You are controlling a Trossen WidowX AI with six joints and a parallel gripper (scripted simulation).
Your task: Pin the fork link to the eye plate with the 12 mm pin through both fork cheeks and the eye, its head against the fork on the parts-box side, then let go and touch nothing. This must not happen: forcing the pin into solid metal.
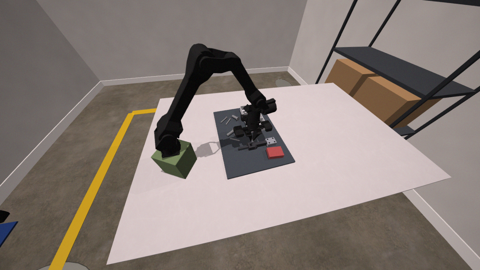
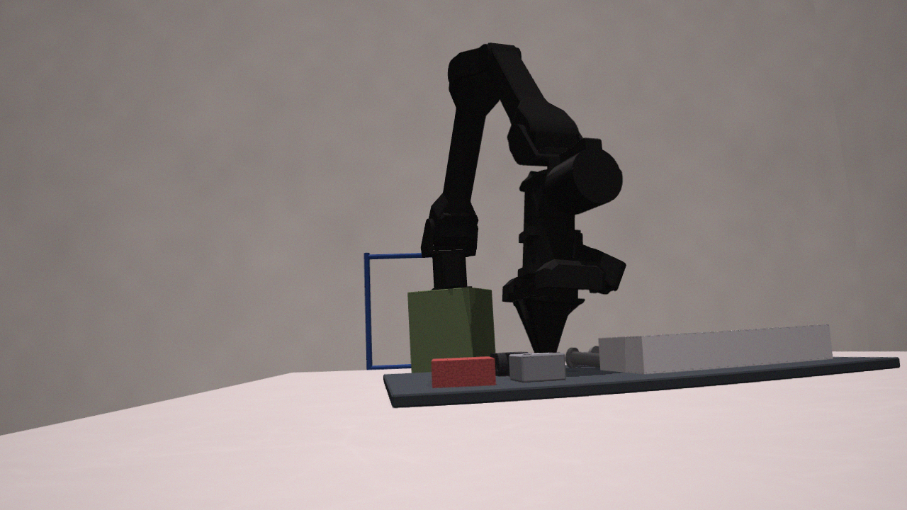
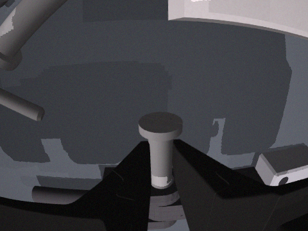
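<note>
My gripper [image 3: 160, 148] is shut on the shank of a grey headed pin [image 3: 160, 145], whose flat head points toward the parts box. The pin's plain end reaches the dark fork link [image 3: 164, 210] just below my fingertips. I cannot tell how far it enters. In the top view my gripper [image 1: 253, 137] points straight down over the fork link [image 1: 249, 146], which lies on the dark mat beside the light grey eye plate [image 1: 271, 141]. The eye plate shows at the right of the wrist view [image 3: 278, 167].
Several loose pins [image 1: 228, 120] lie on the mat [image 1: 250, 141] to the left, and three show in the wrist view [image 3: 36, 9]. A red block [image 1: 274, 152] sits near the eye plate. The arm's green base [image 1: 174, 160] stands at the left.
</note>
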